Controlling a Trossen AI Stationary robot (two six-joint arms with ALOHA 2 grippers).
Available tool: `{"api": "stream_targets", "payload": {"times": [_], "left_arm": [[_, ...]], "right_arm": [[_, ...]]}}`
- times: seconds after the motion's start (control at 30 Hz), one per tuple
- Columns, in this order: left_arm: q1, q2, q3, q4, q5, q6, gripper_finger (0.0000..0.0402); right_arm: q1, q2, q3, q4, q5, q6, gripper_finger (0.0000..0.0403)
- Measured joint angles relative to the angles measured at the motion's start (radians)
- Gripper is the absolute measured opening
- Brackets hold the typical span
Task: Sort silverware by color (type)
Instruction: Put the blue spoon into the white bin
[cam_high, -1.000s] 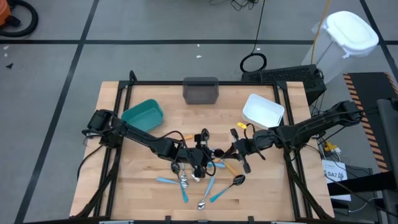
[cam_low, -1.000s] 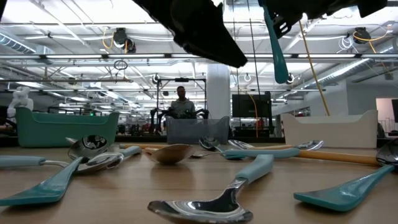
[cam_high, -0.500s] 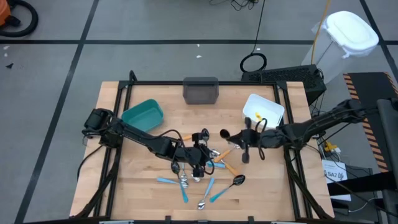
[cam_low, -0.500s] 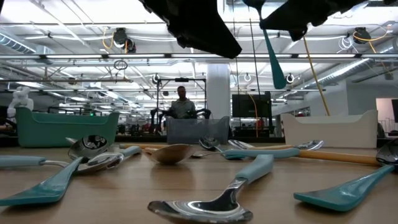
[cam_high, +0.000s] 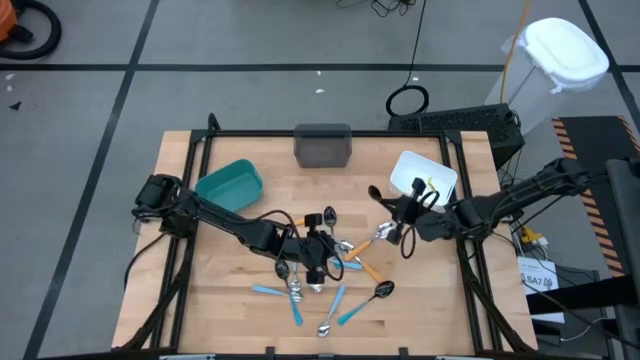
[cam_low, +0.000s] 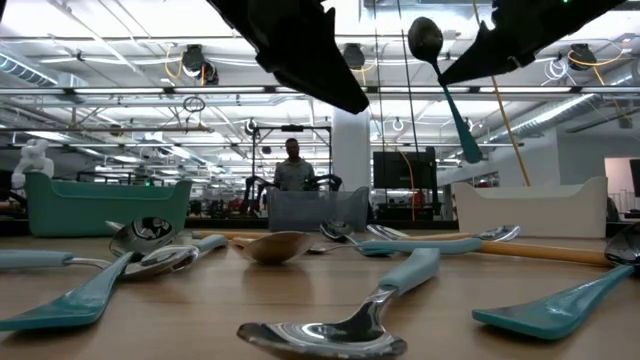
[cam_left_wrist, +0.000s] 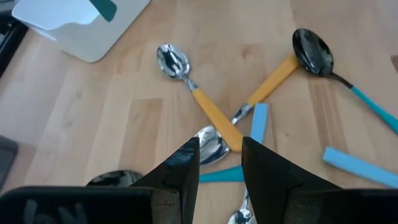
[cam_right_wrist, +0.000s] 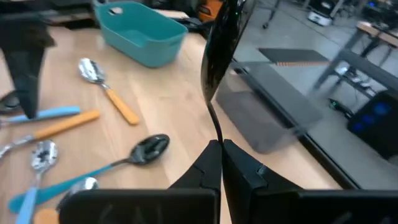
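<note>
Beside white bin (cam_high: 423, 178), right tool (cam_high: 404, 213) pinching black-headed spoon (cam_low: 440, 80) (no legible writing), left tool (cam_high: 318, 262) spread.

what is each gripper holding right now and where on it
Right gripper is shut on a black-headed spoon, pinching its thin neck just below the bowl. Left gripper is open above the pile, holding nothing.
</note>
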Motion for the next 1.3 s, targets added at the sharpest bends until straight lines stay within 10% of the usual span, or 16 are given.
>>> {"api": "stream_targets", "payload": {"times": [0.83, 1.3], "left_arm": [[-0.002, 0.000, 0.000, -0.137, -0.001, -0.123, 0.0120], [-0.003, 0.000, 0.000, -0.128, 0.005, -0.162, 0.0120]], "right_arm": [[-0.164, -0.003, 0.073, -0.243, 0.237, 0.030, 0.0000], [-0.352, 0.031, 0.105, -0.674, 0.144, 0.275, 0.0000]]}}
